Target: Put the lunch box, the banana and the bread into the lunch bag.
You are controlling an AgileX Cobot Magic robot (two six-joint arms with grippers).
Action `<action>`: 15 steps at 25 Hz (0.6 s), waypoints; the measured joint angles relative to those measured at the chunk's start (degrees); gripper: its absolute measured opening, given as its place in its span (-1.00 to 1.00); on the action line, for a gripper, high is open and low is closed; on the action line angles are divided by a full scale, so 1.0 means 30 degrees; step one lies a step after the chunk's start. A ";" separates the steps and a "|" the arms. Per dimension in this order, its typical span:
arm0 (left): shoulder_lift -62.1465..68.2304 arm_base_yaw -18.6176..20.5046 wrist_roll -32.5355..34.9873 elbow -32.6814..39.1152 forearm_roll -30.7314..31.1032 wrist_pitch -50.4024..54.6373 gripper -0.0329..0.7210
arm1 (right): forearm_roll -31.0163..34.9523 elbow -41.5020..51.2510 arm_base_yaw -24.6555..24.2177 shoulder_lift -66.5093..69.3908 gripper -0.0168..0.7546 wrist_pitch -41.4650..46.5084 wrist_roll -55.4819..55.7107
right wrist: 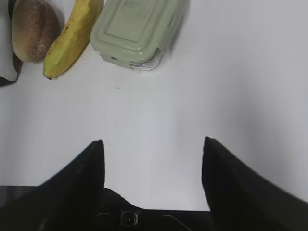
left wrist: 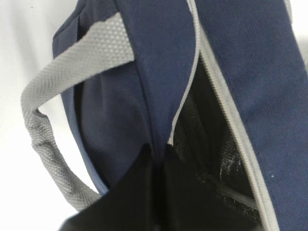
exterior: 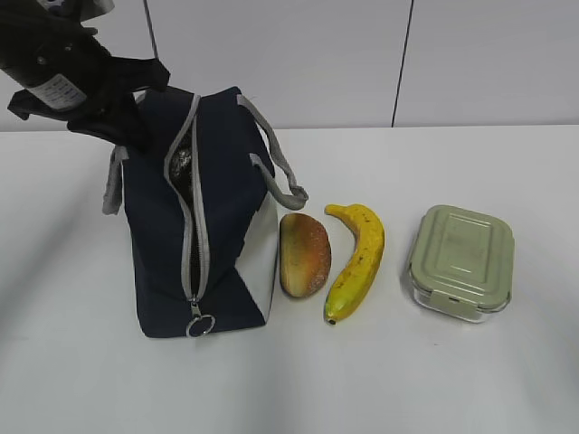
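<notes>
lunch bag (exterior: 194, 226) – table's left, zipper partly undone | left gripper (left wrist: 156, 166) – pinching bag fabric at far end of opening | bread (exterior: 305, 254), banana (exterior: 355, 260), lunch box (exterior: 462, 260) – row to bag's right | right gripper (right wrist: 153, 149) – spread, empty
</notes>
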 joint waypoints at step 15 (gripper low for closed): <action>0.0000 0.0000 0.0000 0.0000 0.0063 0.0188 -0.91 | 1.0123 -0.1229 -0.1998 1.1680 0.26 -0.5608 -0.9350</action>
